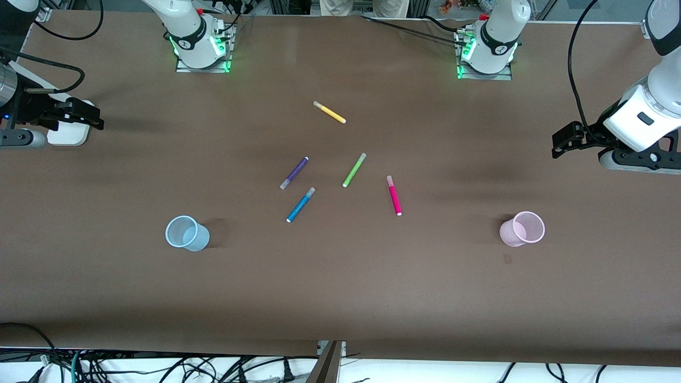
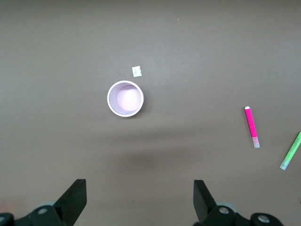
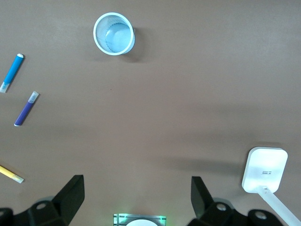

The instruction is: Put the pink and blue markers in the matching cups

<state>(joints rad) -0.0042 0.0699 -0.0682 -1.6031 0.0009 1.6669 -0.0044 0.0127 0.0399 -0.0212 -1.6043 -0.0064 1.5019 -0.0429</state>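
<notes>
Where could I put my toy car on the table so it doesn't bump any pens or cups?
Between the blue cup and the pink cup, the strip nearer the front camera than the blue marker and pink marker is bare. The middle is crowded: purple pen, green pen and yellow pen lie scattered there.

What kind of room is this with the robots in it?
Probably a robot lab. Two white arms are bolted to a brown table, the left gripper and right gripper waiting over its ends, with cables hanging off the edge. Markers and two cups look set out for practice.
</notes>
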